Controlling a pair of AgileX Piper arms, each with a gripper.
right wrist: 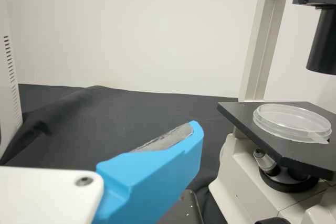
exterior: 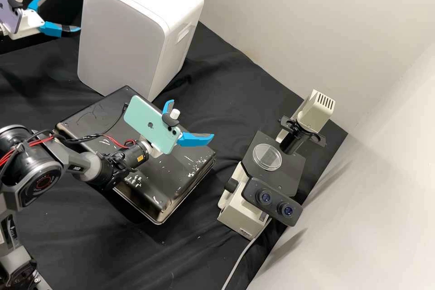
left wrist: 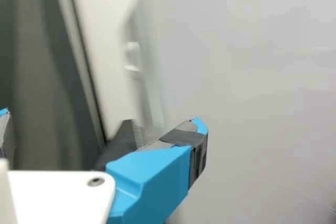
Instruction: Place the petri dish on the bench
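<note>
The petri dish (exterior: 267, 157) lies flat on the black stage (exterior: 292, 170) of the microscope (exterior: 235, 213) at the right of the counter (exterior: 226, 81). Being round, it has no long axis, and I cannot tell whether anything is inside its clear wall. The right tool (exterior: 189, 122) hangs over a dark tray (exterior: 176, 181), well apart from the dish, fingers spread wide and empty, and the left tool (exterior: 56, 12), its arm cut off at the edge, gapes empty beside the white box (exterior: 136, 27).

The right arm (exterior: 86, 163) extends from the near left, its right gripper (exterior: 192, 118) roughly level, fingers (exterior: 195, 138) spread apart. The left gripper (exterior: 64, 12) hangs far left, likewise spread, apparently empty.
</note>
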